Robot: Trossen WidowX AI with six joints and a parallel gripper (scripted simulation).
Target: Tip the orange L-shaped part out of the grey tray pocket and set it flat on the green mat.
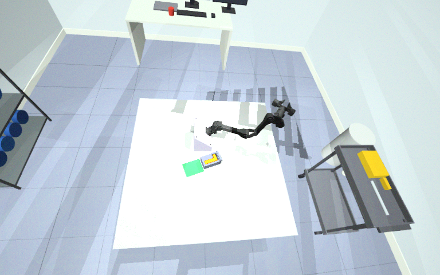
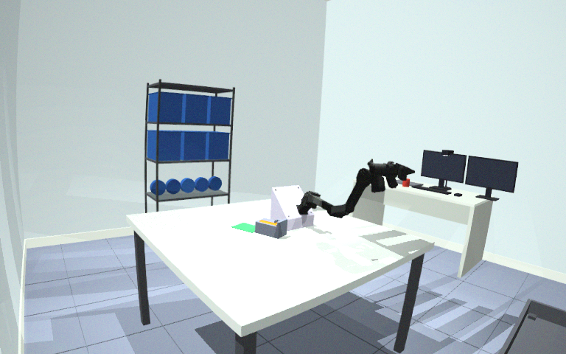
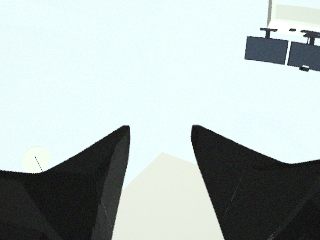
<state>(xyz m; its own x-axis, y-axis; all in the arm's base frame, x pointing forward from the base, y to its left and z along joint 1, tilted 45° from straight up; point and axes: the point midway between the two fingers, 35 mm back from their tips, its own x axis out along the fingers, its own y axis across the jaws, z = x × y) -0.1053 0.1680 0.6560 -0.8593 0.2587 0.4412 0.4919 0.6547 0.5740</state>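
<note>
- We judge the task barely begun: the orange L-shaped part (image 1: 211, 158) lies flush in its pocket in the grey tray (image 1: 220, 159), with neither end tipped up.
- The tray stands on the white table (image 1: 207, 207), with the green mat (image 1: 192, 168) just beside it and nothing resting on the mat.
- Our arm (image 1: 246, 129) reaches away from the tray, out past the far right edge of the table, so the pincer (image 1: 283, 106) hangs well apart from the part, over the floor.
- In the exterior view the pincer (image 2: 401, 172) points toward the desk with the two monitors (image 2: 467, 171) and the small red cylinder (image 2: 405, 181).
- The wrist view confirms this: between the two dark fingers we see only the pale wall and a beige surface, not the tray.
- The pincer stands about half apart and holds nothing; there is only bare gap between the fingers.
- Everything is left to do, as we read it: swing the arm back over the tray, press down on the L-shaped end, pinch the end that rises, lift the part out, lay it flat on the mat top side up, and release.
- The first need is a large reorientation, since the pincer faces the wrong way entirely.
</note>
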